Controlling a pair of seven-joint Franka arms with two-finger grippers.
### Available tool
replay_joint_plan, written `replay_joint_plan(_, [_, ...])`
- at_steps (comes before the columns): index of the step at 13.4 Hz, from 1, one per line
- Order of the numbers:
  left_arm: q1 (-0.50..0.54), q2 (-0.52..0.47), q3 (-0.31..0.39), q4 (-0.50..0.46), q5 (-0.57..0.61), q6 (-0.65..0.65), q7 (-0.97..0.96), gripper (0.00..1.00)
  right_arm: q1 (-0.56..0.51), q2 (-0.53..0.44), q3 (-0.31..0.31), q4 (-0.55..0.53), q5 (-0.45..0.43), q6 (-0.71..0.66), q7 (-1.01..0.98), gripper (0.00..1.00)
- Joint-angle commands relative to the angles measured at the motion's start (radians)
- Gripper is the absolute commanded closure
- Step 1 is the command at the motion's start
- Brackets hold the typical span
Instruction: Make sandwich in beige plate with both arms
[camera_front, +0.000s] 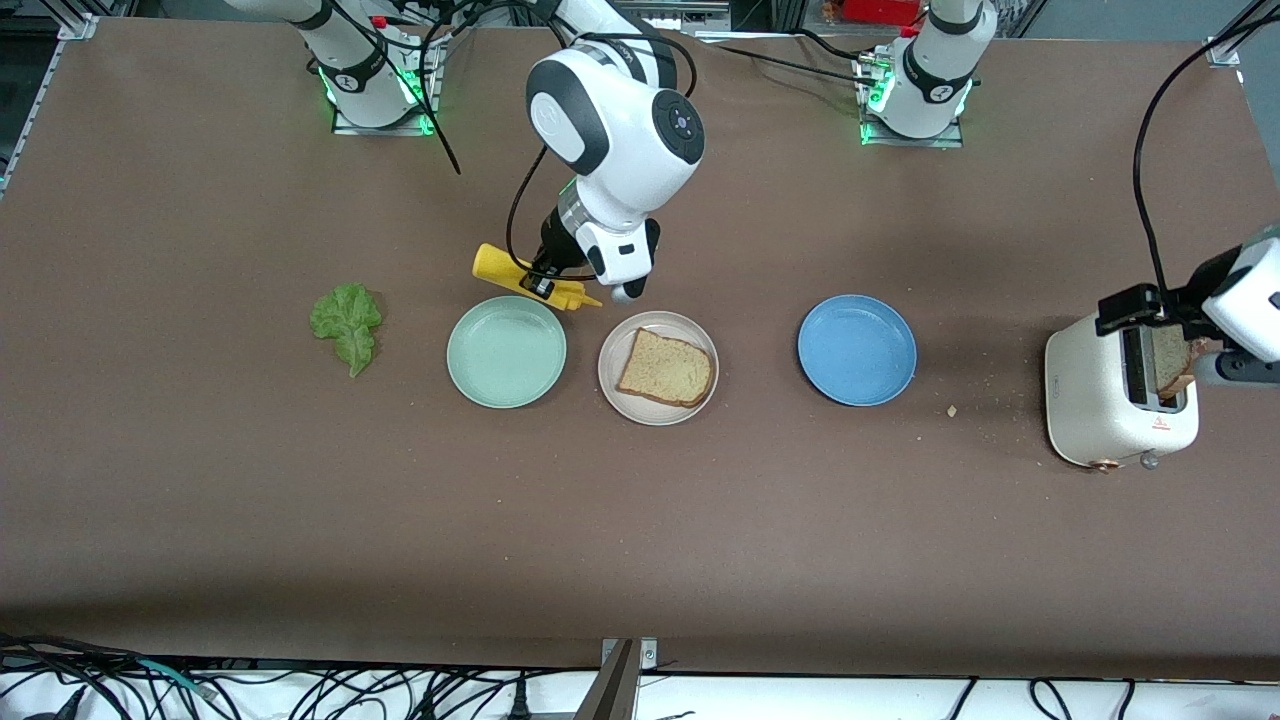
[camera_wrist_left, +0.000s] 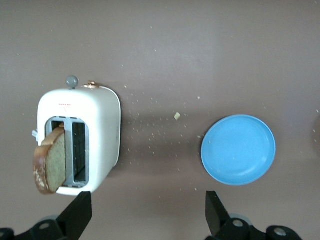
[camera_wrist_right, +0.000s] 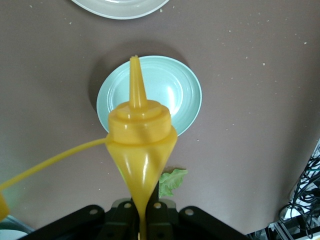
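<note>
Overhead, the right gripper (camera_front: 548, 280) squeezes a yellow squeeze bottle (camera_front: 530, 279) above the mint-green plate (camera_front: 506, 351); the left gripper (camera_wrist_left: 148, 212) hangs open over the toaster (camera_front: 1118, 395).

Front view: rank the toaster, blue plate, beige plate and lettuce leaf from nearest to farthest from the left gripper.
The left gripper hangs open over the toaster.
1. Toaster: directly under it, at the left arm's end of the table.
2. Blue plate: next along the row.
3. Beige plate: mid-table, holding one bread slice.
4. Lettuce leaf: toward the right arm's end.
</note>
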Motion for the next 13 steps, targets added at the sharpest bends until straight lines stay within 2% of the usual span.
replay_joint_plan(1, [-0.032, -0.065, 0.004, -0.030, -0.013, -0.042, -0.018, 0.00, 0.007, 0.005, -0.010, 0.012, -0.024, -0.013, 0.006, 1.00])
replay_joint_plan(3, [-0.039, -0.105, 0.006, -0.042, -0.038, -0.050, -0.020, 0.00, 0.006, 0.005, -0.011, 0.012, -0.024, -0.009, 0.004, 1.00])
replay_joint_plan(5, [-0.049, -0.166, 0.007, -0.094, -0.038, -0.076, -0.020, 0.00, -0.003, 0.005, -0.010, 0.012, -0.011, -0.006, -0.002, 1.00])
replay_joint_plan(9, [-0.089, -0.205, 0.034, -0.140, -0.039, -0.074, -0.036, 0.00, -0.069, -0.003, -0.013, 0.012, 0.081, -0.005, -0.030, 1.00])
replay_joint_plan(13, [-0.097, -0.235, 0.040, -0.139, -0.056, -0.047, -0.038, 0.00, -0.178, -0.041, -0.019, 0.012, 0.263, 0.018, -0.034, 1.00])
